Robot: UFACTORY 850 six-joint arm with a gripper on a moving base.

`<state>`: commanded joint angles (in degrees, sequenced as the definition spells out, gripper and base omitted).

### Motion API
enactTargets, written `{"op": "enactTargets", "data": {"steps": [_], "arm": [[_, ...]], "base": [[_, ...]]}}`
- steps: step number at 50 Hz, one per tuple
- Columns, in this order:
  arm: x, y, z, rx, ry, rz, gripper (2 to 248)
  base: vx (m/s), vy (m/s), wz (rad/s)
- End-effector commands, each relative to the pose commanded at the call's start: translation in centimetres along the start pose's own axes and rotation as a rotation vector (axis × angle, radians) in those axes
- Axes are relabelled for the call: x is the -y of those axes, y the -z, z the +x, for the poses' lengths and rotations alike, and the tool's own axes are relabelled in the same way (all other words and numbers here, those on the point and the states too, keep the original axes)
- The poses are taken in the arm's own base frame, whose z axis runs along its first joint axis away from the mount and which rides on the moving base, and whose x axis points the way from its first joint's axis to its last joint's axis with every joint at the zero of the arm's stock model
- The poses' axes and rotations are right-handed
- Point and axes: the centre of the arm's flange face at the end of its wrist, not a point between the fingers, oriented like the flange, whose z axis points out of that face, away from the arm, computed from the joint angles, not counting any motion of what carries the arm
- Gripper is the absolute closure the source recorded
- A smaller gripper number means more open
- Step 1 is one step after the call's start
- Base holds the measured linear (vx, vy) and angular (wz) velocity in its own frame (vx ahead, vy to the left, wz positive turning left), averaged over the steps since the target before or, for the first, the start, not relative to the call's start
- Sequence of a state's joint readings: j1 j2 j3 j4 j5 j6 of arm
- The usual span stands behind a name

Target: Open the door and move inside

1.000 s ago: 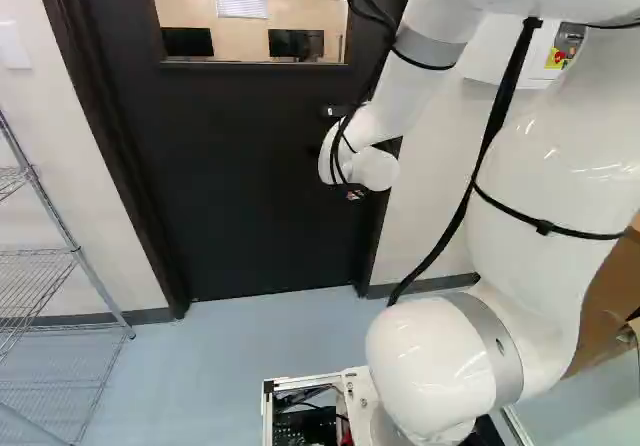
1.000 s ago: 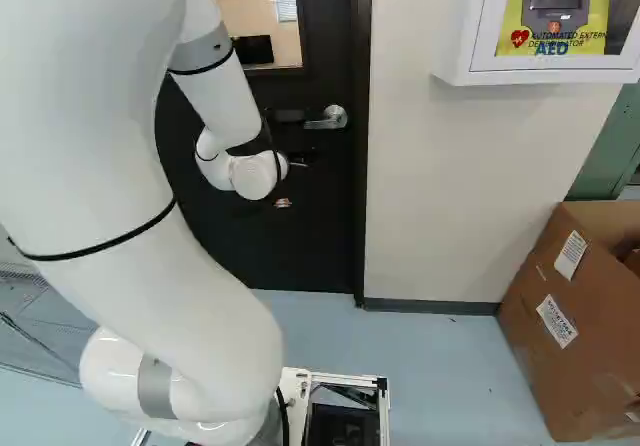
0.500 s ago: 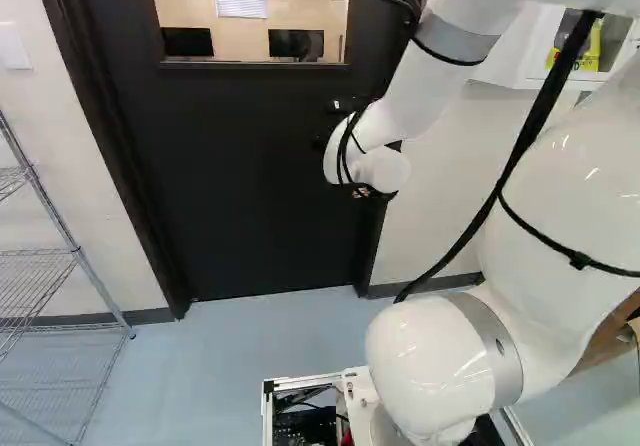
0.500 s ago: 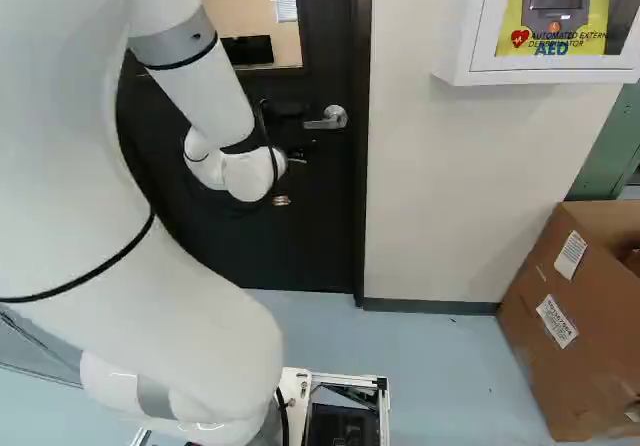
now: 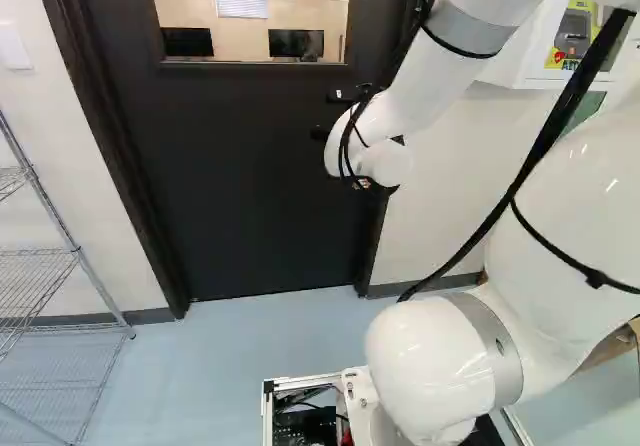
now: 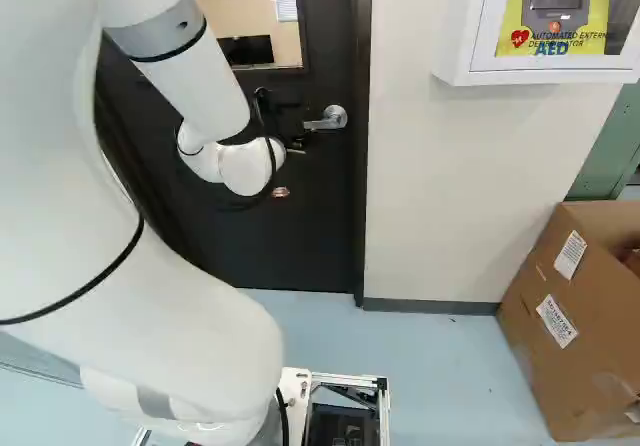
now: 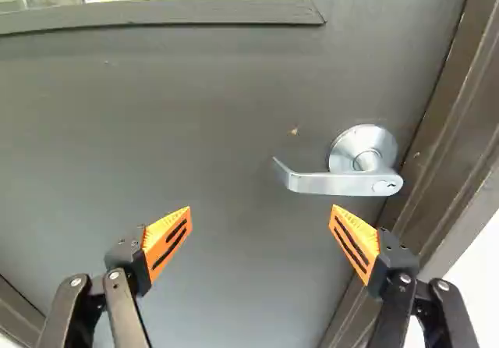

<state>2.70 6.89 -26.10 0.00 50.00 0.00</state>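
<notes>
The black door (image 5: pixel 240 166) stands closed in its frame, a window in its upper part. In the right base view the silver lever handle (image 6: pixel 328 118) shows to the right of my gripper (image 6: pixel 290 126), which is largely hidden by the white wrist. In the wrist view my gripper (image 7: pixel 261 209) is open, its orange pads wide apart with nothing between them. Ahead of the fingers, nearer to the one on the door-frame side, is the lever handle (image 7: pixel 335 181), level and untouched, its free end pointing away from the frame.
A wire shelf (image 5: pixel 60 266) stands at the left of the left base view. At the right of the right base view are a cardboard box (image 6: pixel 575 316) on the floor and a white wall cabinet (image 6: pixel 455 26). The dark door frame (image 6: pixel 361 166) borders the handle side.
The arm's upper links have swung right in the left base view and left in the right base view, while the wrist has shifted only slightly. Base and door have not moved.
</notes>
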Motion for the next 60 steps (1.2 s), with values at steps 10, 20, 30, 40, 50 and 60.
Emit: {"op": "enactTargets", "data": {"steps": [10,20,30,40,50,60], "arm": [[0.0,0.2,1.0,-0.024,0.0,0.0,3],[0.0,0.3,2.0,-0.048,0.0,0.0,3],[0.0,0.5,3.0,-0.073,0.0,0.0,3],[0.0,0.5,4.0,-0.094,0.0,0.0,3],[-0.2,0.2,4.9,-0.1,0.0,-0.004,3],[-0.4,-0.4,5.9,-0.094,-0.001,-0.011,3]], "base": [[0.0,0.0,0.0],[0.0,0.0,0.0],[0.0,0.0,0.0],[0.0,0.0,0.0],[0.0,0.0,0.0],[0.0,0.0,0.0]]}}
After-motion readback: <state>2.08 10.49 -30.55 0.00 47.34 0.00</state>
